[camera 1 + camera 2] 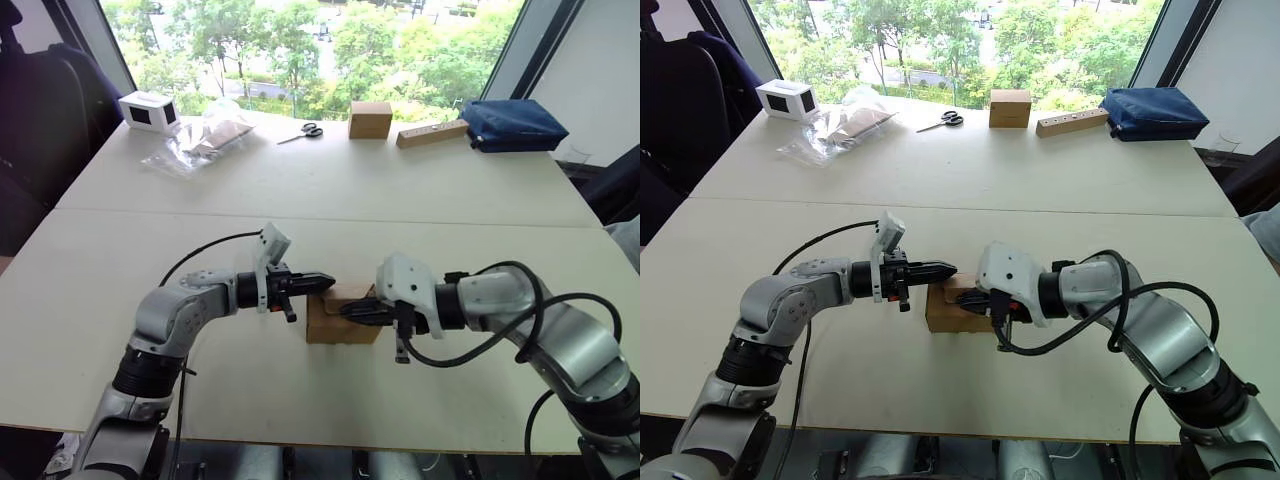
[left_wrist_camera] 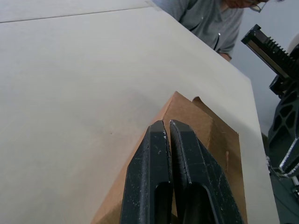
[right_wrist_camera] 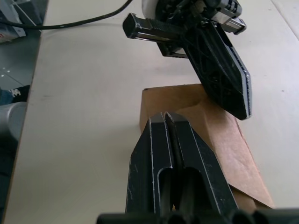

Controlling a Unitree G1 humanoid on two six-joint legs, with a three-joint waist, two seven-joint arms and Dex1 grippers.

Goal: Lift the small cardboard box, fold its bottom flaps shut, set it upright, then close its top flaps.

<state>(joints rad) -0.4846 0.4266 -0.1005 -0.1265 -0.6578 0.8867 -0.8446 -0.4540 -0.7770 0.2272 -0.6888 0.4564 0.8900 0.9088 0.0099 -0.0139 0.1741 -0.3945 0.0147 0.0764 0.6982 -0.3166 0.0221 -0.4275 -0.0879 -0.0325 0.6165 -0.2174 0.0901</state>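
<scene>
Fingers pressed together on both arms: left gripper [image 1: 325,282] reaches in from 9 o'clock, right gripper [image 1: 350,312] from 3 o'clock. Both tips rest over the small cardboard box [image 1: 335,322], upright on the bench [image 1: 300,190] near its front edge.

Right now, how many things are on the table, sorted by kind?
Cardboard boxes: 2, the small cardboard box and a tan cube box
White box: 1
Plastic bag: 1
Scissors: 1
Wooden block: 1
Blue pouch: 1
Total: 7
</scene>
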